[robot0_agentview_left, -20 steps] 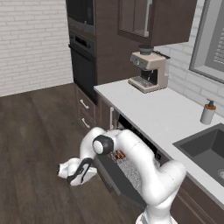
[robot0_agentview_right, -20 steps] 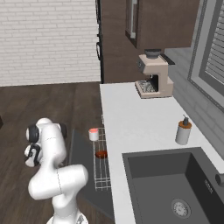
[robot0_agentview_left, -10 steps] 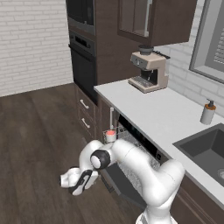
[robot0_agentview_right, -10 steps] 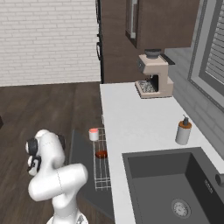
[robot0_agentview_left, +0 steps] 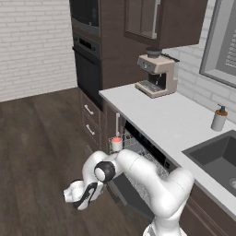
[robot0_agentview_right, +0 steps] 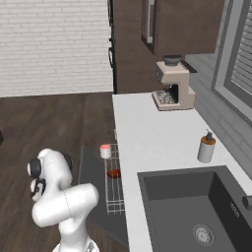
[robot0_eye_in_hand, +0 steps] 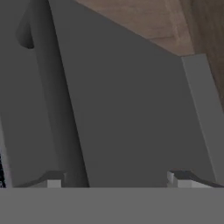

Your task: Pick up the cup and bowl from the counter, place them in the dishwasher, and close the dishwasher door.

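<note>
The white cup (robot0_agentview_left: 116, 144) (robot0_agentview_right: 105, 151) with a red top stands in the wire rack (robot0_agentview_right: 115, 189) pulled out of the dishwasher (robot0_agentview_left: 146, 148). The reddish-brown bowl (robot0_agentview_right: 114, 173) lies in the same rack, just in front of the cup. The dark dishwasher door (robot0_agentview_left: 130, 195) (robot0_agentview_right: 92, 183) (robot0_eye_in_hand: 127, 113) hangs dropped open. My gripper (robot0_agentview_left: 85, 196) (robot0_eye_in_hand: 118, 179) is low near the floor at the door's outer edge, open, its fingertips (robot0_eye_in_hand: 53, 179) wide apart and facing the grey door panel with nothing between them. The pale counter (robot0_agentview_left: 175, 120) (robot0_agentview_right: 147, 133) runs above.
On the counter stand a coffee machine (robot0_agentview_left: 156, 76) (robot0_agentview_right: 172, 83) and a soap dispenser (robot0_agentview_left: 219, 118) (robot0_agentview_right: 206, 147) beside the dark sink (robot0_agentview_left: 216, 156) (robot0_agentview_right: 192, 206). A black wall oven (robot0_agentview_left: 87, 50) and brown drawers (robot0_agentview_left: 90, 120) lie left of the dishwasher. Wood floor (robot0_agentview_left: 41, 152) spreads to the left.
My arm has swung down, lowering the hand toward the floor by the door's edge. The cup, hidden behind the arm a second ago, now shows in the left base view.
</note>
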